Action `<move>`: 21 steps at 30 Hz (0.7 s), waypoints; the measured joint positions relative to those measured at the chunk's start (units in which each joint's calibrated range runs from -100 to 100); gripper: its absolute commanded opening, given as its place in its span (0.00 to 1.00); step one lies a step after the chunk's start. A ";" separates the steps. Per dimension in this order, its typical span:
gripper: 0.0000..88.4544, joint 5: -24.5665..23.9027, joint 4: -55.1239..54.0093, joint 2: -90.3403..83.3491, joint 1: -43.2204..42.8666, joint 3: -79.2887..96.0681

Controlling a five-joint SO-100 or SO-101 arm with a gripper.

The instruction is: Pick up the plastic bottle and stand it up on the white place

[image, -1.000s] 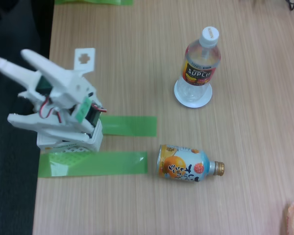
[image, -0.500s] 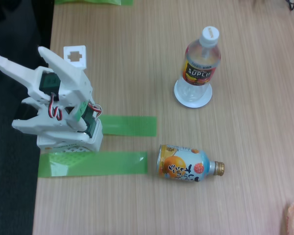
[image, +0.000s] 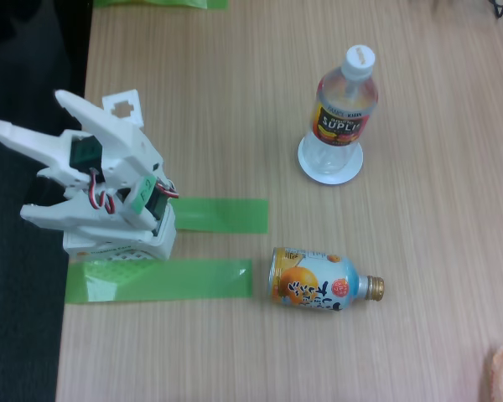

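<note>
My arm (image: 101,188) sitting folded at left table edge, over base w/ green tape strips (image: 159,279) beside it. My gripper (image: 33,126) pointing up-left, off toward dark floor; holding nothing, but how far jaws are parted – can't tell from this angle. Moving right: fruit-picture bottle-can (image: 318,283) lying on its side, gold cap pointing right. Further up/right, plastic bottle (image: 344,105) standing upright, base resting on white place (image: 330,159), well apart from my arm.

plastic bottle (image: 344,105) upright on white place (image: 330,159) | arm (image: 101,188) folded, well apart
</note>
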 measured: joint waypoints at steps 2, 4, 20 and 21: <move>0.38 -0.74 -2.21 0.00 0.00 0.36; 0.38 -1.10 -3.91 -0.08 0.00 0.45; 0.05 3.58 -5.61 -0.08 0.15 1.45; 0.01 3.89 -6.29 -0.08 0.15 1.45</move>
